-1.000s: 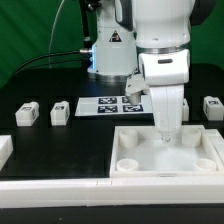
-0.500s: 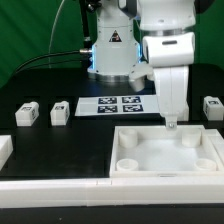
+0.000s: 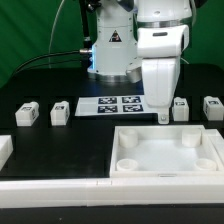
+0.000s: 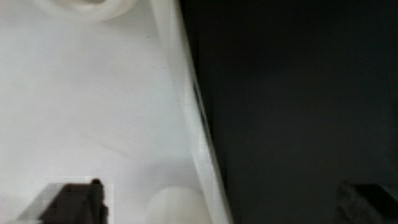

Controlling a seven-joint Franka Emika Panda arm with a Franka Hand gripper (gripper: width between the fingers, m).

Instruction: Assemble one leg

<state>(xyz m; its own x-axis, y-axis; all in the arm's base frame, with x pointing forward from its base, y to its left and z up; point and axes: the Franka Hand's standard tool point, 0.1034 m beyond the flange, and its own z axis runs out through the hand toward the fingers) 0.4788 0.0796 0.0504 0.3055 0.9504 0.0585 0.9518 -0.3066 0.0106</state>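
The gripper (image 3: 163,118) hangs just over the back edge of the big white tray (image 3: 165,152). Its jaws are wide open and hold nothing. A leg (image 3: 181,108) sits just behind the tray, close by, so I think the jaws are open to grab it.

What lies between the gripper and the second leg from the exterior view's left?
The marker board lies flat between that leg and the open gripper. This shows in the exterior view.

backdrop: green curtain (image 3: 30,40) | surface: black table (image 3: 70,150) | front edge: white strip (image 3: 50,205) | light: even
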